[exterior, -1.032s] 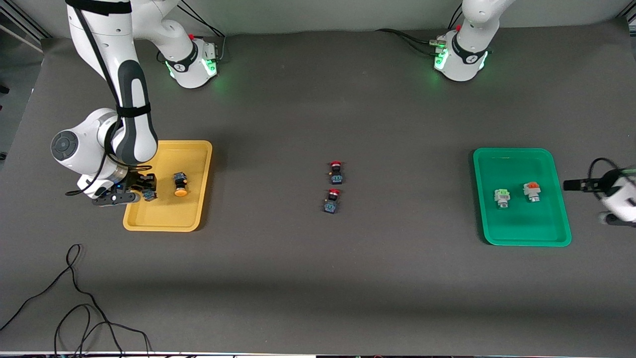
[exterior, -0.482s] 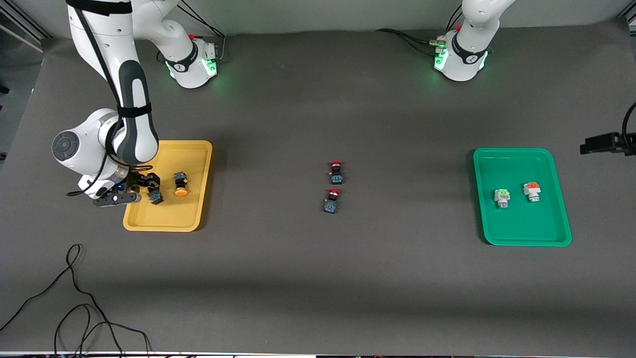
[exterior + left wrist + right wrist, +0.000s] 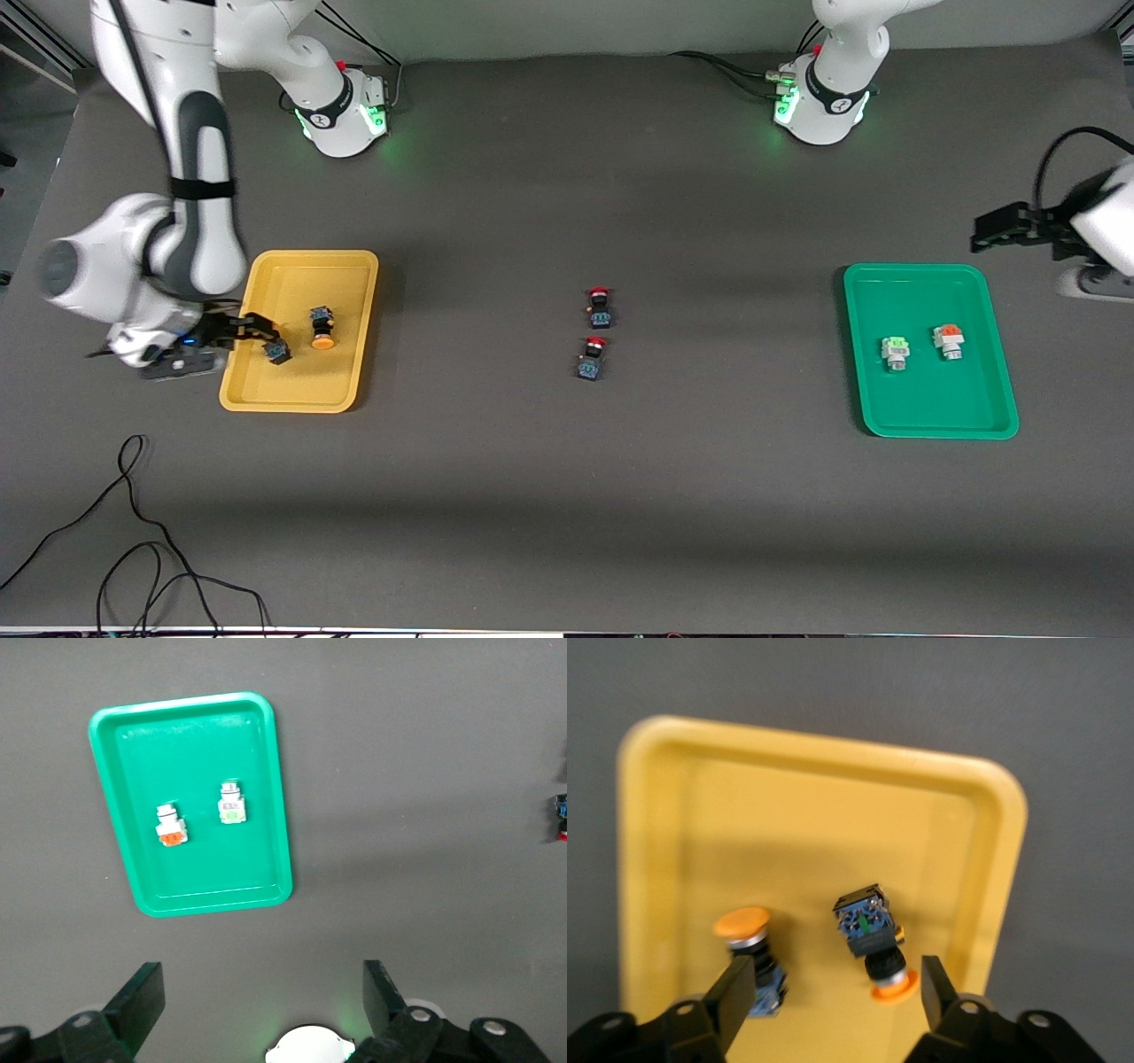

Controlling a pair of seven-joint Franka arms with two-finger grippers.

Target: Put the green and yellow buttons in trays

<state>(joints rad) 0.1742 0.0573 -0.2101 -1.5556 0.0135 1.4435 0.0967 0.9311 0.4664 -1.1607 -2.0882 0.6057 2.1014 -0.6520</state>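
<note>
The yellow tray (image 3: pixel 301 390) holds two yellow-capped buttons, one (image 3: pixel 321 329) near its middle and one (image 3: pixel 278 352) right by my right gripper (image 3: pixel 262 333). That gripper is open and empty, just above the tray's edge toward the right arm's end. In the right wrist view both buttons (image 3: pixel 750 943) (image 3: pixel 873 943) lie on their sides on the tray (image 3: pixel 833 806), just ahead of the gripper (image 3: pixel 836 992). The green tray (image 3: pixel 930 408) holds the pale-green button (image 3: pixel 896 352) and the orange-capped white button (image 3: pixel 948 341). My left gripper (image 3: pixel 982 230) is open and empty, up in the air over bare table beside the green tray (image 3: pixel 195 753).
Two red-capped buttons (image 3: pixel 600 306) (image 3: pixel 592 357) lie on their sides at the table's middle. A black cable (image 3: pixel 133 532) loops on the table near the front camera at the right arm's end. Both arm bases stand along the table's back edge.
My right gripper has let go of the second yellow button in the yellow tray and drawn back toward the right arm's end. My left gripper has lifted away from the green tray.
</note>
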